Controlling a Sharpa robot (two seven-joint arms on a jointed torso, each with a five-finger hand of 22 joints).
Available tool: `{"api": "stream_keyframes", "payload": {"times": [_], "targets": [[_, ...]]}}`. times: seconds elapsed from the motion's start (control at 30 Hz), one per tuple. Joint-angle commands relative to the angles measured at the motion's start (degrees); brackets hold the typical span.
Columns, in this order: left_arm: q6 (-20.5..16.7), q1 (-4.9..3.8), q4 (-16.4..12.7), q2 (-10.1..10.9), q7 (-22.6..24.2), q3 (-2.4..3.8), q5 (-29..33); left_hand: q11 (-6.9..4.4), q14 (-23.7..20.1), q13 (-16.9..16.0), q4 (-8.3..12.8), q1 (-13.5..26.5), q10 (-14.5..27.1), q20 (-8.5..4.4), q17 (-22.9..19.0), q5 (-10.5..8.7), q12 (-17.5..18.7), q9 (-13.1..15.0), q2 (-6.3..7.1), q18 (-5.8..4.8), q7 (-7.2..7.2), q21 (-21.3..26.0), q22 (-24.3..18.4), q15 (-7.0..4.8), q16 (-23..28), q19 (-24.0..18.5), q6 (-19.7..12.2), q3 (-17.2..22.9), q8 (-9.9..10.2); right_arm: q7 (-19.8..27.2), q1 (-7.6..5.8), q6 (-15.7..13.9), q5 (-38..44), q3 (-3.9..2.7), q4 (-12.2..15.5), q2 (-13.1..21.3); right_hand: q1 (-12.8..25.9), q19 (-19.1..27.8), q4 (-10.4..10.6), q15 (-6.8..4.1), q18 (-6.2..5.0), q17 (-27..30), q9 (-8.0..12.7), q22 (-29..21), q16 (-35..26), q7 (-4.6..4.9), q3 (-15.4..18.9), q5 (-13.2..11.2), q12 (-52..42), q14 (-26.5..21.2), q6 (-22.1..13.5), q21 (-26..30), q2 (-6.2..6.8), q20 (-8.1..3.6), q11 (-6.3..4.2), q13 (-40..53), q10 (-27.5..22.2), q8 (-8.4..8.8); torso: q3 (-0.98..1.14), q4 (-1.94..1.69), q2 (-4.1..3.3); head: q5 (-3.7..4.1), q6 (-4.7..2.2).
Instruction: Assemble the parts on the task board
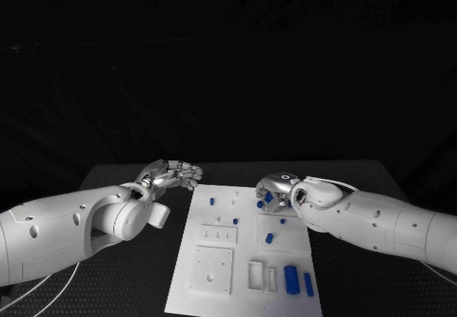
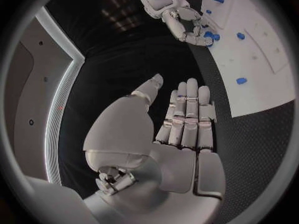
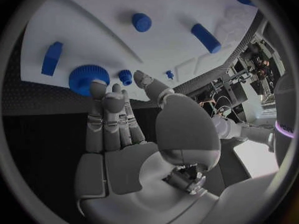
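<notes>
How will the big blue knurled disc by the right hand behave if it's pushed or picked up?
The blue knurled disc lies flat on the task board, so a push should slide it, not roll it. Its ridged rim probably gives grip. The right hand is at its edge; it looks rigid and light.

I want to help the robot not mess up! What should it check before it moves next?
1. Right hand free to grab: ok, fingers apart, nothing held.
2. Right hand near a part: ok, fingertips at the round blue gear.
3. Gear already gripped: not ok, not yet held.
4. Left hand out of the way: ok, beside the task board, holding nothing.
5. Gear sitting flat: cannot tell.
</notes>
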State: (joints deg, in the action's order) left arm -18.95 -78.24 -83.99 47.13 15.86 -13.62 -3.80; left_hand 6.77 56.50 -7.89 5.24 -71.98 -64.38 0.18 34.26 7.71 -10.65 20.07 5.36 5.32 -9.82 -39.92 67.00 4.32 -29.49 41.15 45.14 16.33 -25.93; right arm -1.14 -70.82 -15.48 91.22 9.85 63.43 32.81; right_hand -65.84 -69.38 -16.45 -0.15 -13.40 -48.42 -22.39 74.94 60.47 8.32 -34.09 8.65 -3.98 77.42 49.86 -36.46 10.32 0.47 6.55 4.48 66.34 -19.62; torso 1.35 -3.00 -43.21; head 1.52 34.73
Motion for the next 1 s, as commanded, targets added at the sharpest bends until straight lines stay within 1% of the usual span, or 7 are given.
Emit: {"api": "stream_keyframes", "payload": {"times": [0.03,0.17,0.23,0.3,0.57,0.7,1.0], "targets": [[1.2,-0.06,-0.2,0.0,0.4,0.06,0.0,0.39,-0.1,0.1,0.1,0.6,0.0,-0.43,0.1,-0.18,0.5,0.1,0.06,0.34,-0.39,-0.3,-0.1,0.27,0.4,0.0,-0.2,0.4,0.2,-0.6,0.10,0.1,2.3,0.10,-0.2,-0.2,0.6,0.2,0.1,0.03,-1.60,0.2,-0.1,1.4,0.5,0.01,-0.6,-0.4,0.0,-0.5,0.4,-0.4,0.25,-0.21,-0.14,-0.1,0.2,0.09,0.04,-0.09,-0.68,0.07,-0.08],[1.2,-0.06,-0.2,0.0,0.3,0.06,0.1,0.39,-0.1,0.1,0.2,0.8,0.0,-0.50,0.1,-0.20,0.5,0.1,0.06,0.26,-0.40,-0.3,-0.2,0.28,0.5,-0.1,-0.2,0.5,0.3,-0.6,0.11,0.0,2.5,0.17,0.1,-0.2,0.5,0.2,0.1,-0.01,-1.60,0.4,-0.2,1.4,0.8,0.09,-1.0,-0.7,0.0,-0.6,0.5,-0.7,0.26,-0.24,-0.19,-0.1,0.4,0.05,0.01,-0.07,-0.97,0.03,-0.18],[1.2,-0.06,-0.2,0.0,0.3,0.06,0.1,0.40,-0.1,0.1,0.2,0.9,0.0,-0.52,0.1,-0.21,0.6,0.1,0.06,0.24,-0.40,-0.3,-0.2,0.28,0.5,-0.1,-0.2,0.6,0.3,-0.5,0.11,0.0,2.5,0.19,0.3,-0.3,0.5,0.2,0.1,-0.06,-1.60,0.5,-0.3,1.4,0.9,0.12,-1.3,-0.8,-0.1,-0.6,0.6,-0.8,0.20,-0.26,-0.24,-0.1,0.5,0.01,-0.01,-0.06,-1.13,0.05,-0.46],[1.1,-0.07,-0.4,0.1,0.2,0.07,0.1,0.40,-0.1,0.1,0.2,0.9,0.0,-0.53,0.2,-0.21,0.6,0.1,0.06,0.23,-0.40,-0.3,-0.2,0.28,0.5,-0.1,-0.3,0.6,0.3,-0.4,0.11,0.1,2.5,0.22,0.4,-0.4,0.5,0.2,0.2,-0.09,-1.60,0.5,-0.3,1.4,1.1,0.13,-1.5,-1.0,-0.1,-0.6,0.7,-0.9,0.19,-0.27,-0.27,-0.1,0.6,0.00,-0.05,-0.08,-1.25,-0.22,-0.60],[1.2,-0.07,-0.4,0.0,0.1,0.07,0.2,0.42,-0.1,0.1,0.3,1.2,0.1,-0.64,0.2,-0.25,0.8,0.1,0.12,0.13,-0.42,-0.4,-0.3,0.28,0.6,-0.1,-0.4,0.7,0.4,-0.3,0.14,0.1,2.7,0.79,0.0,-0.7,0.5,0.3,0.3,-0.50,-1.60,0.8,-0.5,1.3,1.6,-0.07,-2.4,-2.1,-0.6,-0.7,1.3,-1.3,0.01,-0.31,-0.69,0.3,2.0,-0.28,-0.03,-0.17,-1.75,-0.22,-0.19],[1.3,-0.07,-0.3,0.0,0.1,0.07,0.2,0.44,-0.1,0.1,0.4,1.3,0.2,-0.71,0.3,-0.27,0.9,0.2,0.13,0.06,-0.44,-0.4,-0.3,0.28,0.7,-0.1,-0.4,0.8,0.4,-0.3,0.16,0.1,3.2,0.96,0.3,-0.7,0.2,0.4,0.5,-1.03,-1.60,1.5,-0.9,1.3,2.3,-0.30,-4.6,-4.4,-1.0,-0.8,2.5,-1.9,-0.38,-0.40,-1.26,0.9,3.5,-0.79,0.00,-0.13,-1.82,-0.21,-0.06],[1.5,-0.07,-0.3,0.0,-0.1,0.07,0.2,0.44,0.0,0.1,0.6,1.5,0.2,-0.82,0.4,-0.31,1.0,0.2,0.18,-0.02,-0.44,-0.5,-0.4,0.27,0.8,-0.1,-0.5,1.0,0.5,-0.9,0.16,0.2,5.0,1.03,0.7,-0.8,-0.8,0.3,0.9,-2.23,-1.60,2.5,-2.0,1.3,3.6,-0.99,-9.9,-5.8,-2.0,-0.9,5.7,-3.1,-1.95,-0.72,-2.50,2.8,7.0,-2.18,0.07,-0.14,-1.88,-0.17,0.11]]}}
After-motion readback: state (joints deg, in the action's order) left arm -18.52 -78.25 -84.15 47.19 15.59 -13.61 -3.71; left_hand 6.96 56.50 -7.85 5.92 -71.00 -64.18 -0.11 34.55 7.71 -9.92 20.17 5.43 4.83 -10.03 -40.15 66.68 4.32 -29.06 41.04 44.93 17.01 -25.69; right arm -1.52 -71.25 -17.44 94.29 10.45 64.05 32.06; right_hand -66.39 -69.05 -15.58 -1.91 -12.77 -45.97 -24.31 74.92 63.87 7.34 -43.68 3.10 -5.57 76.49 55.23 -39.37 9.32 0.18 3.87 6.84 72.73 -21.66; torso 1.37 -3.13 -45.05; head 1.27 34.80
